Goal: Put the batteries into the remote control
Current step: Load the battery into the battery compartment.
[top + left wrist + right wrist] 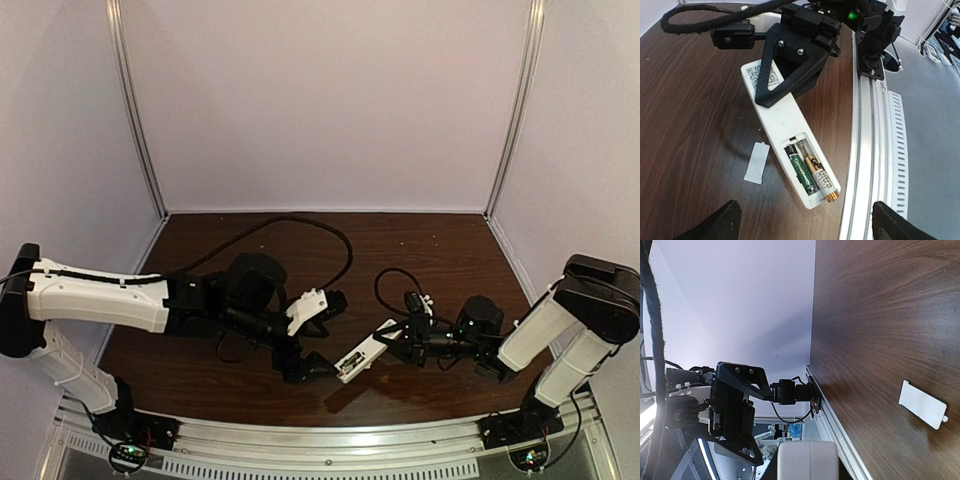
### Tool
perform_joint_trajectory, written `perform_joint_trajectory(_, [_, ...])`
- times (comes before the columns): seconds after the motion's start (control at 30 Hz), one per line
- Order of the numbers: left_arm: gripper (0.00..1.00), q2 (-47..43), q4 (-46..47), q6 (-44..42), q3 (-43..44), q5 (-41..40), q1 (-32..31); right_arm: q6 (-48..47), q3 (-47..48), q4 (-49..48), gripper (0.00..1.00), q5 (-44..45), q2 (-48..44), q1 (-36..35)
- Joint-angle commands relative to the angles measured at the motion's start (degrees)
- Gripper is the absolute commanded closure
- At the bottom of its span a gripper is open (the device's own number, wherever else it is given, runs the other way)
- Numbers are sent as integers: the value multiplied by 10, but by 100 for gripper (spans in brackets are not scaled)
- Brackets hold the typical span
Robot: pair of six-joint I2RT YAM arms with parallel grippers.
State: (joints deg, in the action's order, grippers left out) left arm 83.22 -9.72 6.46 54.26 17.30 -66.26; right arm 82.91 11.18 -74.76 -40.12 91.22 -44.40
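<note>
The remote control (782,115) is a white bar, back side up, with its battery recess open. A dark green battery (801,169) lies in the recess. A pale battery with a gold band (820,176) lies beside it, its gold tip poking over the recess's end wall. My right gripper (790,65) is shut on the remote's far end and holds it well above the table (365,352). My left gripper (807,225) is open and empty, its fingertips (725,222) spread wide on either side of the battery end. In the right wrist view only the remote's end (807,460) shows.
The small flat white cover piece (757,162) lies on the brown table below the remote and also shows in the right wrist view (922,405). The metal rail (867,150) at the table's near edge runs close to the remote. A black cable (300,225) loops behind the arms.
</note>
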Motion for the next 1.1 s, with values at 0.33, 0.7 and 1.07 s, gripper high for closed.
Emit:
perform_joint_trajectory(0.33, [10,35,22,-15,-2,4,4,-3,22,-154,100,-7,-18,-25])
perform_joint_trajectory(0.7, [13,51,24,-11,3,5,4,-2,31,-158,100,-7,-17,-39])
perform_joint_trajectory(1.07, [14,65,21,-13,13,44,10,-6,35,-155,100,-1,-13,-46])
